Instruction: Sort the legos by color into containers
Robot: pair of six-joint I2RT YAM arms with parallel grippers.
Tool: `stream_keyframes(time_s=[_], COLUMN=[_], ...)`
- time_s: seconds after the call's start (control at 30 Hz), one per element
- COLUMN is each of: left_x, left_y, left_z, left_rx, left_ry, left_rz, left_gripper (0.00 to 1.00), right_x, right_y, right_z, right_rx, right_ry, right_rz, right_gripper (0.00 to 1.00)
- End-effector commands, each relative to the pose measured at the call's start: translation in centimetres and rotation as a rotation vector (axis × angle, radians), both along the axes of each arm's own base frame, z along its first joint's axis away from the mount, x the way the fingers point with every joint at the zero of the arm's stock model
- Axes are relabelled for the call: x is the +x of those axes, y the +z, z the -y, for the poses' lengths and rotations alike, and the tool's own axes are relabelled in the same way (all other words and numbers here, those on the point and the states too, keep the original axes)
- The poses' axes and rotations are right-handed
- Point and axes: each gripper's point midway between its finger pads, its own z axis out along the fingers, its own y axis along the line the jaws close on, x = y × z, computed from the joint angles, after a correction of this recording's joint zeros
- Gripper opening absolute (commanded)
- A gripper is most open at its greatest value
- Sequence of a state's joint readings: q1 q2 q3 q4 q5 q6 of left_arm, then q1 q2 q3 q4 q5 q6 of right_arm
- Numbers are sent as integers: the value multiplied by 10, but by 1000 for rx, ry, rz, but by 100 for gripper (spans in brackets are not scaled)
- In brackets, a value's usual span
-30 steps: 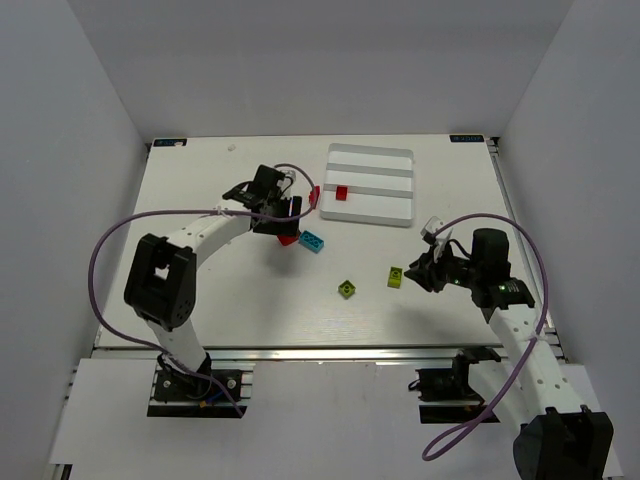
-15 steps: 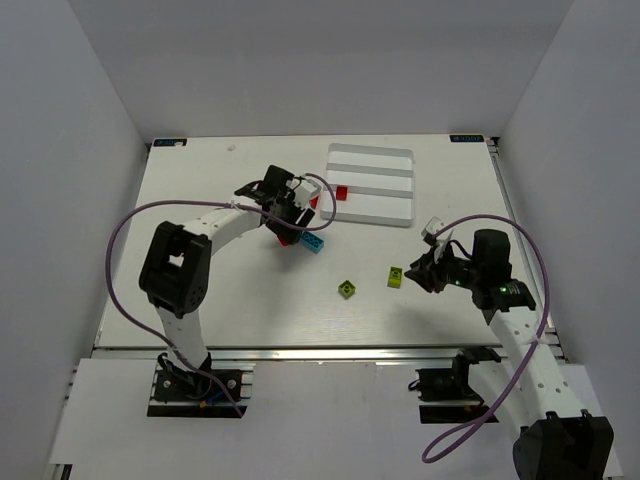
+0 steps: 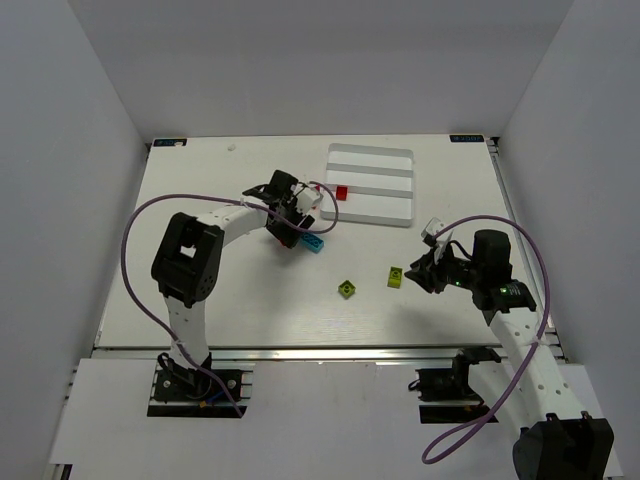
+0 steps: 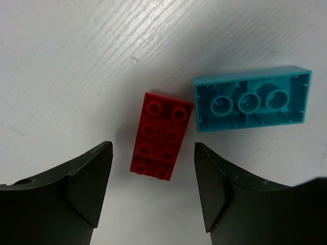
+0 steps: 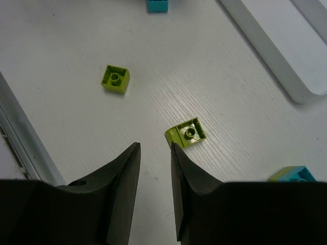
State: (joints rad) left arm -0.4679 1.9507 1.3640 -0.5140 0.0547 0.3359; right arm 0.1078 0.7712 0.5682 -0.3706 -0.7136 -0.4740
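In the left wrist view a red brick [image 4: 162,137] lies studs up on the table, between and just ahead of the tips of my open left gripper [image 4: 152,153]. A cyan-blue brick [image 4: 252,99] lies upside down beside it, also seen from above [image 3: 314,243]. My left gripper [image 3: 292,224] covers the red brick in the top view. A second red brick [image 3: 341,192] lies in the white tray [image 3: 385,212] near its left end. Two yellow-green bricks [image 3: 347,289] [image 3: 396,277] lie on the table. My right gripper [image 5: 155,148] is narrowly open and empty, just short of the nearer yellow-green brick [image 5: 188,132].
The tray's rounded corner [image 5: 276,56] shows at the upper right of the right wrist view. The other yellow-green brick [image 5: 115,79] lies further out. A small cyan and green piece [image 5: 294,173] shows at that view's lower right edge. White walls enclose the table.
My left gripper has moved right and turned, and now hangs over the red brick beside the cyan-blue brick. The right arm and the bricks have not moved.
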Motion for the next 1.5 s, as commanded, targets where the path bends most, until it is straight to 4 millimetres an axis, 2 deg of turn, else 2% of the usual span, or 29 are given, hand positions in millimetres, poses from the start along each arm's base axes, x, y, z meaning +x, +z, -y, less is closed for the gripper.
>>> stream_keyframes(time_s=[0.0,0.1,0.23,0.27,0.33,0.37,0.43,0.47,0.57,0.6,0.63,0.7,0.77,0.8,0.83,0.87,0.9,0.93,0.97,1.0,1.03,1.07,1.13,1.17,1.23,1.33,1.47], left_x=[3,5,9,11,16,18,25,31,45,50,45,49,49,53,56,62,64,67,77,77,83,89,94,96,99,100,104], left_y=[-4,-7,-6,-2,5,13,29,46,90,103,113,134,144,135,135,150,146,128,142,138,126,133,122,124,119,110,109], left_z=[0,1,1,2,1,3,7,4,15,26,46,71,91,99,104,116,119,127,133,139,142,144,151,156,157,163,161], left_rx=[12,12,13,10,4,-10,-45,-45,-140,-199,-268,-351,-430,-439,-448,-477,-474,-464,-476,-470,-462,-471,-464,-467,-466,-465,-458], left_ry=[-7,-3,15,22,48,54,73,100,124,98,26,-64,-133,-152,-167,-197,-205,-211,-214,-220,-212,-206,-201,-196,-182,-173,-140], left_rz=[3,-6,0,10,32,49,89,140,244,272,267,299,280,255,251,275,257,221,251,236,223,241,239,250,244,234,242], left_gripper=[74,71,57,44,33,26,23,22,19,19,19,19,19,19,19,19,19,20,20,21,23,29,36,48,51,62,64], right_x=[-1,-1,-1,-1,-1,-1,-2,-1,-2,-2,-2,-2,-2,-2,-2,-1,-2,-1,-1,-2,-2,-2,-2,-2,-3,-3,-4], right_y=[10,9,9,9,9,9,9,9,8,9,8,7,7,6,6,6,6,6,6,5,7,6,7,6,7,7,7], right_z=[-3,-3,-3,-3,-3,-3,-3,-3,-4,-4,-4,-4,-4,-4,-4,-4,-4,-3,-4,-4,-4,-4,-5,-5,-6,-5,-6], right_rx=[6,6,6,6,6,6,7,7,9,8,7,6,6,5,5,5,5,5,6,6,8,7,10,8,10,9,9], right_ry=[20,19,20,19,21,20,23,21,28,25,27,28,28,26,26,25,26,22,26,26,29,27,34,30,36,35,36], right_rz=[29,28,26,26,26,25,25,25,20,21,18,16,17,15,14,15,14,12,12,9,13,12,13,10,11,11,11], right_gripper=[36,36,37,36,37,36,36,37,36,36,37,36,36,36,36,36,36,36,37,37,36,37,36,36,36,36,36])
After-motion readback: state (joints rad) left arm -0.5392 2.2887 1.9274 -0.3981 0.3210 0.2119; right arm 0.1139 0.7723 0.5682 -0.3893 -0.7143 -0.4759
